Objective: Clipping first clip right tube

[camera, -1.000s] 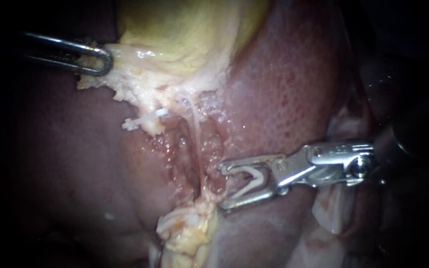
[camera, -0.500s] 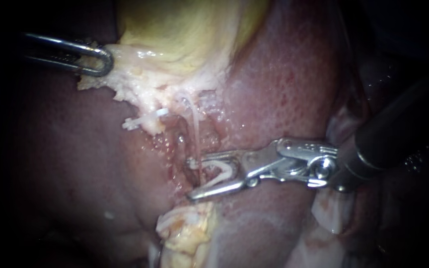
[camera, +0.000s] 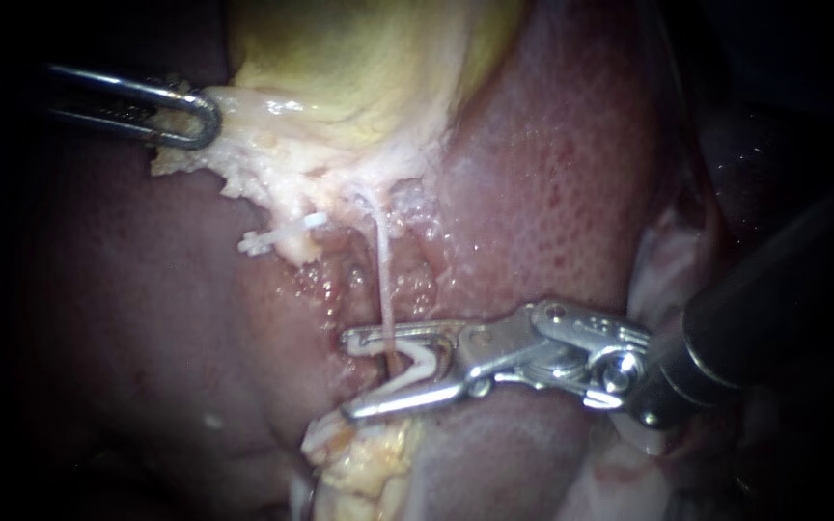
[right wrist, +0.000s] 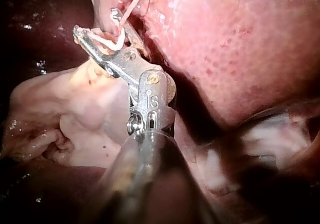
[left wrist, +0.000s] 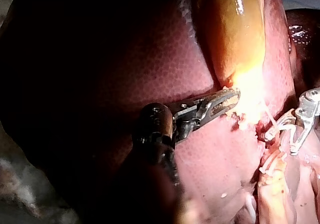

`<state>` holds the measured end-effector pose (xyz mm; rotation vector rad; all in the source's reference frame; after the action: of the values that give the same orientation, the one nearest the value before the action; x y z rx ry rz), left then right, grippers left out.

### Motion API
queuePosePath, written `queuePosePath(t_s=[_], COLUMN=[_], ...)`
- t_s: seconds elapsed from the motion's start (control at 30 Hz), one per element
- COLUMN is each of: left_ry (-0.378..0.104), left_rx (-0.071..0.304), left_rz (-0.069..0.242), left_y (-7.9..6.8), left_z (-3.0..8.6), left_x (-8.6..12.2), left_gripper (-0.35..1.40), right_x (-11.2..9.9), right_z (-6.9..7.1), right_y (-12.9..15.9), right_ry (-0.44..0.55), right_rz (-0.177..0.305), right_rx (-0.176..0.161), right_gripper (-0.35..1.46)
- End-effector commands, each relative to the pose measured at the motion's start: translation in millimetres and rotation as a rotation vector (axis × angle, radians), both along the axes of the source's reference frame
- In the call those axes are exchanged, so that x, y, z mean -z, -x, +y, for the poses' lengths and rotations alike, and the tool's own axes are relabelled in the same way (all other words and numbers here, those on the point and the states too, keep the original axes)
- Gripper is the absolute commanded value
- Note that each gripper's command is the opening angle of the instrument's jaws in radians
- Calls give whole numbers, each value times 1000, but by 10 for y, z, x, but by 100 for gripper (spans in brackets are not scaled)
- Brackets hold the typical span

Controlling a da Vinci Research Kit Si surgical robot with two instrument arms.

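Right instrument [camera: 347, 376]: jaws wide, cradling open clip [camera: 427, 357] astride right tube [camera: 381, 270]. Seat tube deep, then close squarely. Left instrument [camera: 207, 118]: jaws clamped on gallbladder [camera: 359, 58].

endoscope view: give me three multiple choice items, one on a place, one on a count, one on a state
1. The thin tube runs: A between the right instrument's jaws; B behind its shaft; C clear of it.
2. White clips in view: A one; B two; C four.
3. The left instrument's jaws are: A open; B shut on a clip; C shut on the gallbladder.

Key: A, the tube crosses the open clip held in those jaws; B, a second clip sits left of the tube; C, they pinch its pale edge.
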<state>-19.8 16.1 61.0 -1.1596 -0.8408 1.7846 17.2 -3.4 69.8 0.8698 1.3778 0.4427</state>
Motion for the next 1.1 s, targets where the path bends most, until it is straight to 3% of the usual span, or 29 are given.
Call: queuePosePath(t_s=[0.03, 0.23, 0.37, 0.8, 0.87, 1.1], left_ry=[0, 0, 0, 0, 0, 0], left_rx=[0, 0, 0, 0, 0, 0], left_rz=[0, 0, 0, 0, 0, 0], left_y=[0, 0, 0, 0, 0, 0], left_z=[0, 0, 0, 0, 0, 0], left_x=[0, 0, 0, 1, 1, 1], left_gripper=[-35, -35, -35, -35, -35, -35], right_x=[6, 29, 32, 31, 31, 31], right_z=[-1, 2, 3, 1, 1, 0], right_y=[1, 6, 6, 15, 15, 22], right_ry=[-2, -13, -15, -14, -25, -59], right_rz=[3, 7, 8, 10, 7, -6], right_rx=[7, 10, 11, 15, 15, 7], right_gripper=[44, 39, 31, -19, -35, -35])
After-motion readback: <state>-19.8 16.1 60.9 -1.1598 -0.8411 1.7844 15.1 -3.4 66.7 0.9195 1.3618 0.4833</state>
